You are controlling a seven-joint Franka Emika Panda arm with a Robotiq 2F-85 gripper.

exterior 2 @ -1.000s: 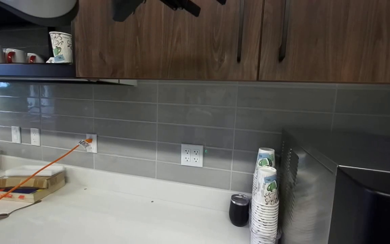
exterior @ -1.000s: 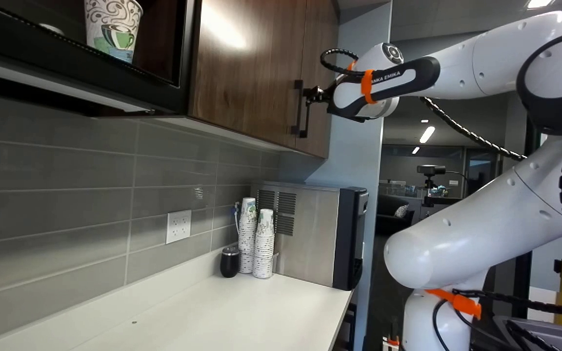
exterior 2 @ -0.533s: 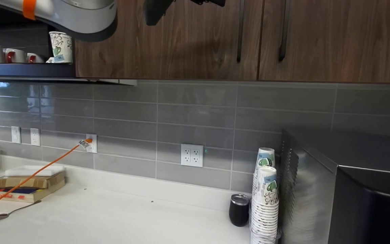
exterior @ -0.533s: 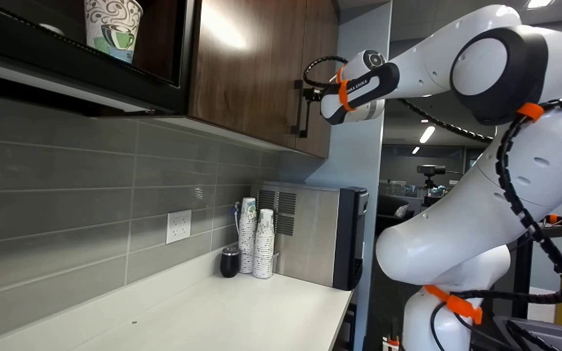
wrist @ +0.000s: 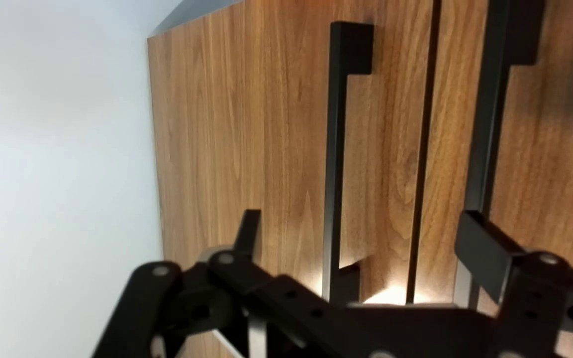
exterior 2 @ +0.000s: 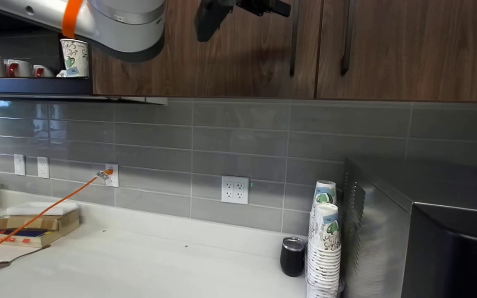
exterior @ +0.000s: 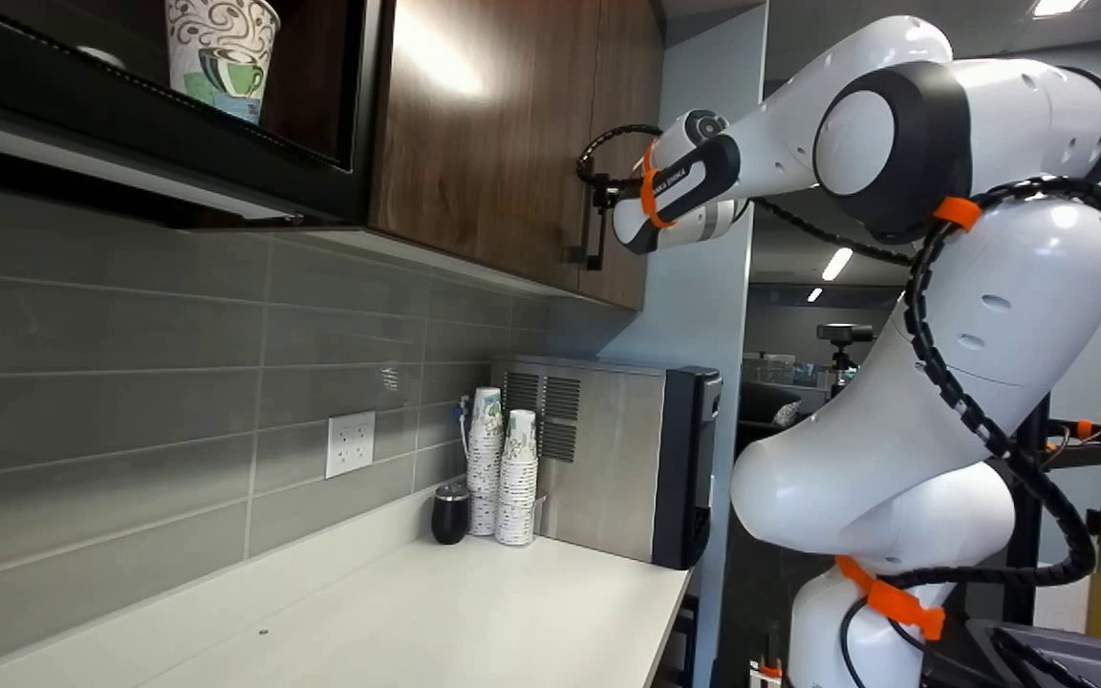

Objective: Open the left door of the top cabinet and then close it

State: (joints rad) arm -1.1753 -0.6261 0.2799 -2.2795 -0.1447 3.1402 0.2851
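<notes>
Brown wood grain fills much of the wrist view, where we face the left door [wrist: 560, 164], a tall flat slab with a long straight black bar handle [wrist: 488, 124]; it stands at the right there because, we judge, the view is upside down, with a pale flat wall [wrist: 62, 164] at the opposite edge beside the matching brown right door [wrist: 276, 139]. Our black two-finger gripper [wrist: 366, 236] has its fingers spread wide and clasps nothing: one fingertip [wrist: 480, 243] overlaps the left door's bar, the other lies before the right door, so the right door's slim black handle [wrist: 335, 164] shows between them. We take them to be parted to straddle a bar, yet a sideways shift seems needed, or the wrong one may be caught. An exterior view shows both doors shut flush on the brown wall-hung top cabinet [exterior 2: 309, 62], their handles close together, presumably because each door hinges at its outer edge. Below, a rounded black tumbler [exterior 2: 292, 258] and stacked patterned paper cups [exterior 2: 324, 252] stand beside a boxy steel-sided machine [exterior 2: 387, 223], likely to keep drinkware handy. In an exterior view our jointed white arm [exterior: 1019, 287] bends high to bring the gripper level with the handles; whether it touches, we cannot tell.
</notes>
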